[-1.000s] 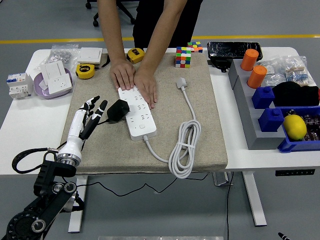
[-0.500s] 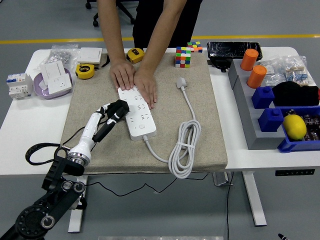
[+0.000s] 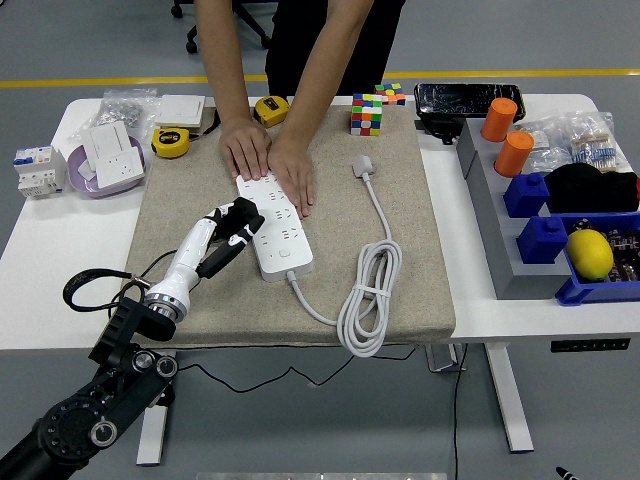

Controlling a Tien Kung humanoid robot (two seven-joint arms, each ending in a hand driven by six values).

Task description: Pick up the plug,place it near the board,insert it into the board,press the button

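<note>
A white power strip [image 3: 277,228] lies on the beige mat [image 3: 400,240], its cord coiled to the right and ending in a grey plug [image 3: 362,165]. A black plug [image 3: 243,215] sits at the strip's left edge, with my left hand [image 3: 228,230] shut on it. The white forearm runs back to the lower left. A person at the far side presses both hands [image 3: 268,160] flat on the strip's far end. My right hand is out of view.
Left of the mat are a purple bowl with a white socket [image 3: 108,160] and a breaker [image 3: 37,170]; two tape measures [image 3: 170,141] are at the mat's back. A Rubik's cube [image 3: 366,113] stands at the mat's back. Orange cylinders [image 3: 506,135], blue bins and a yellow ball [image 3: 588,252] fill the right.
My left hand moved right from beside the black plug, closed on it, and now holds it against the power strip's left edge. The person's hands stayed put.
</note>
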